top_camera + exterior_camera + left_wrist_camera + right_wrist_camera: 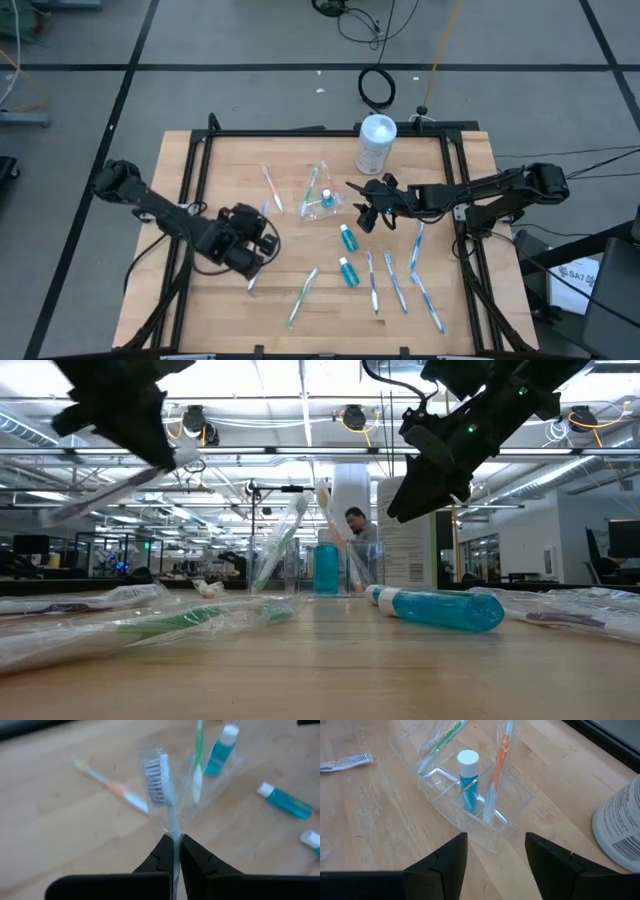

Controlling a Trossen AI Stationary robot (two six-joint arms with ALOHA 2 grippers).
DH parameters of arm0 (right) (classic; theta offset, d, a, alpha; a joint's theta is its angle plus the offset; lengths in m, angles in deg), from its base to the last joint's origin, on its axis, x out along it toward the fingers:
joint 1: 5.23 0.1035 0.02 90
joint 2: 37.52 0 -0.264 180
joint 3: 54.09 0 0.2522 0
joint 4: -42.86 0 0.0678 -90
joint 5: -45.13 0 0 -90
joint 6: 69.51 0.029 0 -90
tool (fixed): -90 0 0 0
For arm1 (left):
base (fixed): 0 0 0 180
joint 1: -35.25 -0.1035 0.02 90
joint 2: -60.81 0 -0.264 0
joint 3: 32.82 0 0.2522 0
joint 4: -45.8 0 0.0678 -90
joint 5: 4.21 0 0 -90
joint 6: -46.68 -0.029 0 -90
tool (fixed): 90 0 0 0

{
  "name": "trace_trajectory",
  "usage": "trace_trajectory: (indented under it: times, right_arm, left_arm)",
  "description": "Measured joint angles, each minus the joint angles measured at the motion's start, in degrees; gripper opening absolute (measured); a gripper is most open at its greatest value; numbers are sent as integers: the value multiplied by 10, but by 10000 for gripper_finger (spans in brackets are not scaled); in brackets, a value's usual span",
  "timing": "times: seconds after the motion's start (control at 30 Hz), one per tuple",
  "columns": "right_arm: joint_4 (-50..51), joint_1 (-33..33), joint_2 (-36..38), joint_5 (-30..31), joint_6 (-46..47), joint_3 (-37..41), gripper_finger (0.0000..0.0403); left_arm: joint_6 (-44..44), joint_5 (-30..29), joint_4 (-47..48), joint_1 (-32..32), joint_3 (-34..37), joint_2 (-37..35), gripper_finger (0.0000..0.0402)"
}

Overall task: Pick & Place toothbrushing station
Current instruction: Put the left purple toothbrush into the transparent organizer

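Left gripper (176, 851) sits lower left of centre in the high view, pinched tight on a wrapped toothbrush (161, 785), bristle head sticking out past the fingertips. Right gripper (496, 851) is right of centre, jaws half open and holding nothing, facing the clear organizer (447, 800). Organizer stands at frame centre with a blue tube (468, 779), a green brush (442, 742) and an orange brush (499, 760) upright in it. White canister (376, 143) stands upper right of it. More wrapped brushes and blue tubes lie lower centre

white sign at the right reads "DO NOT TOUCH". white canister (620, 832) has a printed label, too small to make out.
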Motion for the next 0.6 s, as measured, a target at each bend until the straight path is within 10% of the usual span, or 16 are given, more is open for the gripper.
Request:
trace_trajectory:
  times: [0.6]
  right_arm:
    - [0,0,0,0,-2,0,194]
  left_arm:
    - [-436,30,-301,-149,-15,0,13]
